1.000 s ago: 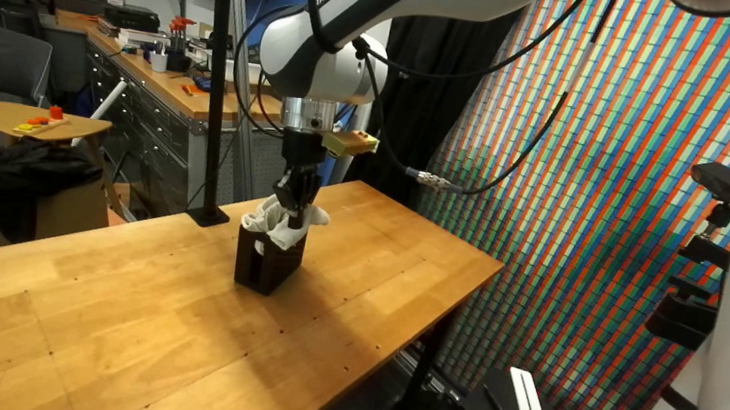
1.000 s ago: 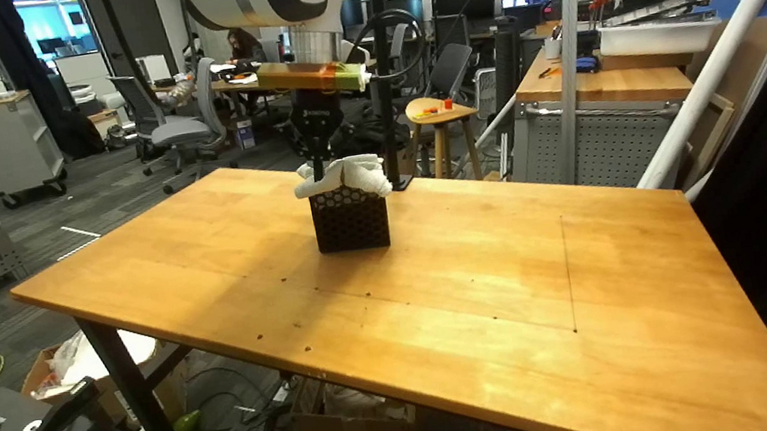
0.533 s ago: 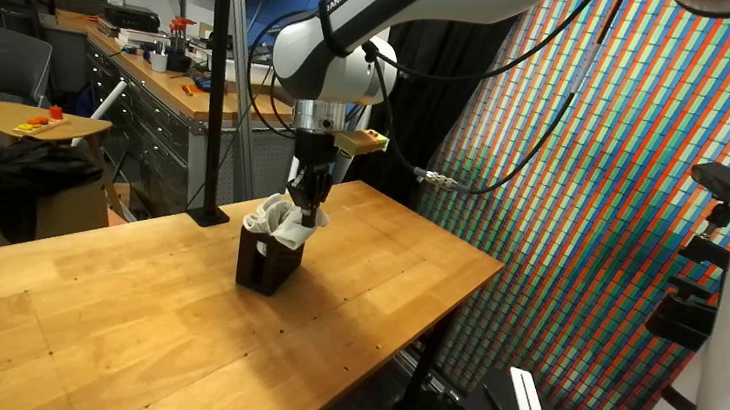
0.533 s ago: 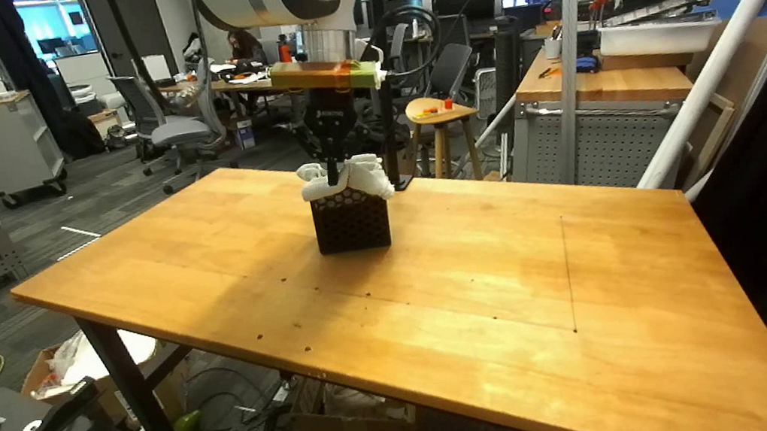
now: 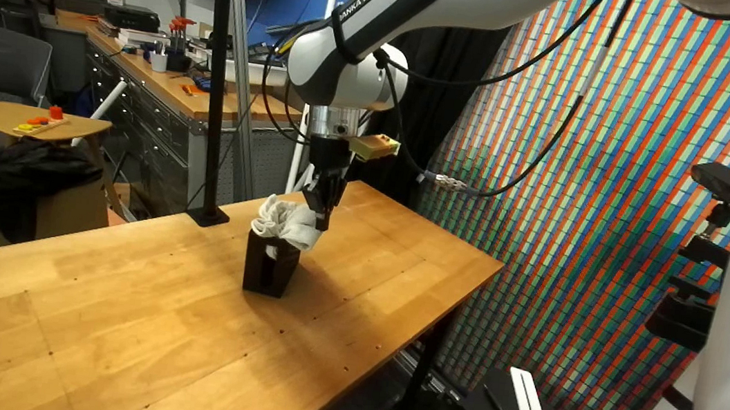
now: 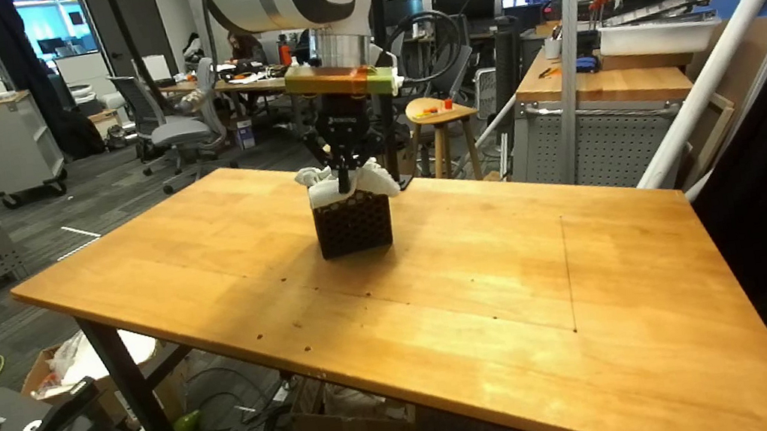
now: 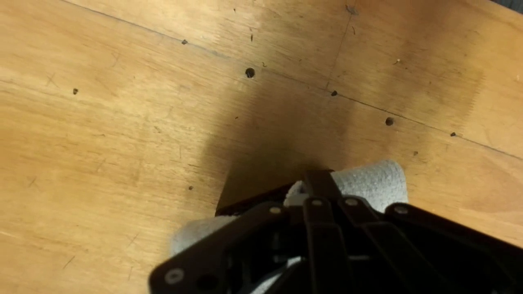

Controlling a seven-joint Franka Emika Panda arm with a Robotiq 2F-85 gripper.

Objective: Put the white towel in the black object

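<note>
The white towel [image 5: 286, 221] is bunched on top of the black box [image 5: 270, 268], with folds hanging over its rim. In an exterior view the towel [image 6: 378, 177] covers the top of the box [image 6: 355, 229], whose side has a honeycomb pattern. My gripper [image 5: 322, 221] points down at the towel's side; in an exterior view the gripper [image 6: 344, 179] is in front of the towel. In the wrist view the fingers [image 7: 322, 183] are together, with towel [image 7: 374, 181] on both sides and part of the box rim [image 7: 257, 199] showing. The box's inside is hidden.
The box stands on a wooden table [image 5: 135, 316]. A black post [image 5: 212, 144] rises at the table's far edge, close to the box. A workbench [image 5: 145, 66] and a stool [image 5: 44, 124] stand beyond.
My gripper has moved to the right in both exterior views, sliding across the towel to its side. The box and towel have shifted slightly right, and the box has turned a little.
</note>
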